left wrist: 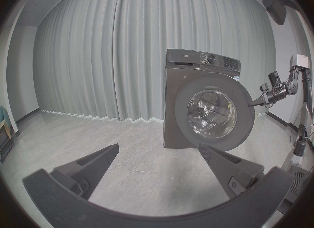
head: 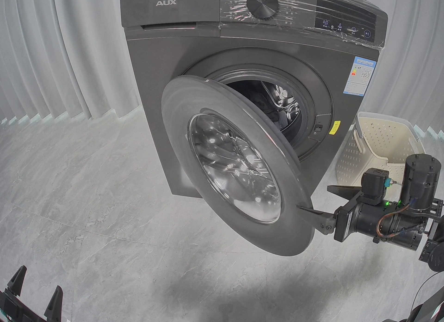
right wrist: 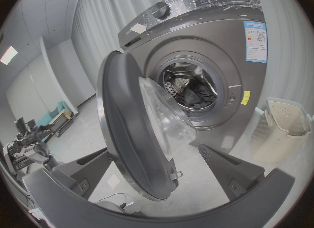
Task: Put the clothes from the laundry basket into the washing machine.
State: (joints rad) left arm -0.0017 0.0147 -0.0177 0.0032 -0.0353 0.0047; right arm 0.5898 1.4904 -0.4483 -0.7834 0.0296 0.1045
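The grey washing machine [head: 185, 50] stands with its round door [head: 236, 170] swung wide open. Dark clothes [right wrist: 196, 96] lie inside the drum. The cream laundry basket [head: 393, 145] sits on the floor to the machine's right, and the part of its inside that I see holds nothing. My right gripper [head: 314, 198] is open at the door's free edge, the lower finger touching the rim. In the right wrist view the door rim [right wrist: 130, 160] sits between the fingers of that gripper [right wrist: 153, 150]. My left gripper [left wrist: 157, 166] hangs low at the near left, open and holding nothing, far from the machine.
Grey curtains [head: 55, 40] hang behind and beside the machine. Bare tiled floor [head: 92, 188] stretches to the left of the door. Furniture and equipment [right wrist: 36, 137] stand far off in the room.
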